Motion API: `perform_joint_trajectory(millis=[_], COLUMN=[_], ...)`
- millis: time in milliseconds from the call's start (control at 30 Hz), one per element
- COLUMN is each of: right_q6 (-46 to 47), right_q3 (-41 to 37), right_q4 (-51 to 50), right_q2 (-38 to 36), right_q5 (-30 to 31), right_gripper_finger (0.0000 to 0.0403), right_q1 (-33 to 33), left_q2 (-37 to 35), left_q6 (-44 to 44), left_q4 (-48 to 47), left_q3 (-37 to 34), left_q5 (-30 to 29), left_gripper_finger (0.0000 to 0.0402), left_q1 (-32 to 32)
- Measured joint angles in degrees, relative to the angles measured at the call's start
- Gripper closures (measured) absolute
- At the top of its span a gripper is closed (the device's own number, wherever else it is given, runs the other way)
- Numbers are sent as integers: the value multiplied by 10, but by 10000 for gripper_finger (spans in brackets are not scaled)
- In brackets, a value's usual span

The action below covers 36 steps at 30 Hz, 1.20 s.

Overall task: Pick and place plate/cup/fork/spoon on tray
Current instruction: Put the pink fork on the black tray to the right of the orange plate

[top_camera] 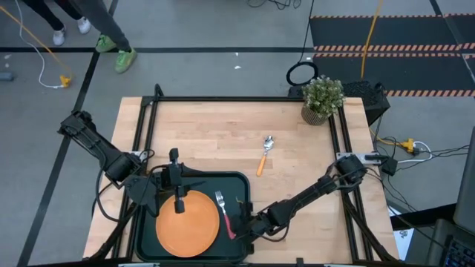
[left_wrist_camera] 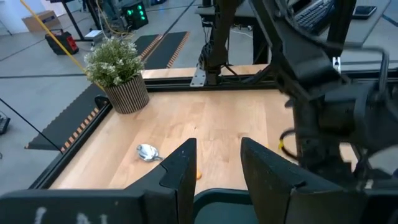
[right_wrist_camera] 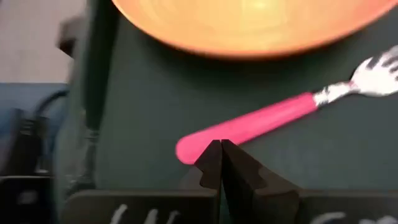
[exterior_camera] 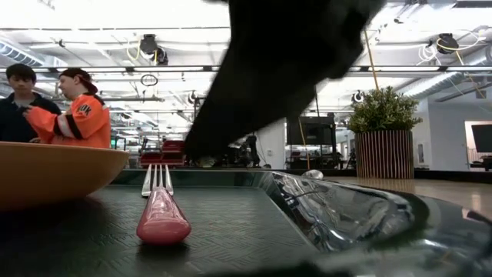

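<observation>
High view shows the plate (top_camera: 187, 223) and the fork (top_camera: 225, 215) already lying in the tray (top_camera: 241, 185), while the spoon (top_camera: 263, 156) lies on the bare tabletop (top_camera: 215, 133), well apart from the tray; no cup is visible in any view. The spoon is judged light and rigid, with a smooth, probably slippery metal bowl; the orange handle, taken near its middle and across its narrow width, is the better hold, since it lies flat and leaves little height above the wood. The fork's pink handle (right_wrist_camera: 249, 127) lies just beside the plate rim (right_wrist_camera: 249, 34). The right pincer (top_camera: 249, 226) hangs low over the tray near the fork handle's end, fingers pressed together and empty. The left pincer (top_camera: 178, 200) sits over the plate's far edge, fingers narrowly parted, holding nothing. The tabletop is pale, smooth wood inside a black frame, with a potted plant (top_camera: 322, 99) at the far right corner. Beyond it lie grey floor, striped mats (top_camera: 386, 48) and cables; two people (exterior_camera: 58, 111) stand in the background.
</observation>
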Motion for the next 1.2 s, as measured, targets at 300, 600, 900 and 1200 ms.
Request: perform_joint_trajectory(millis=[300, 600, 900, 1200], right_q6=[4, 18, 58, 129], right_q3=[0, 1, 1, 0], right_q4=[33, 75, 100, 98], right_q2=[25, 47, 49, 47], right_q5=[0, 0, 3, 35], right_gripper_finger=[403, 403, 403, 403], right_q1=[8, 8, 8, 9], left_q2=[0, 0, 0, 0], left_q6=[0, 0, 0, 1], left_q4=[2, 3, 3, 3], left_q3=[0, 0, 0, 0], left_q5=[0, 0, 0, 0], left_gripper_finger=[273, 273, 273, 273], left_q1=[0, 0, 0, 0])
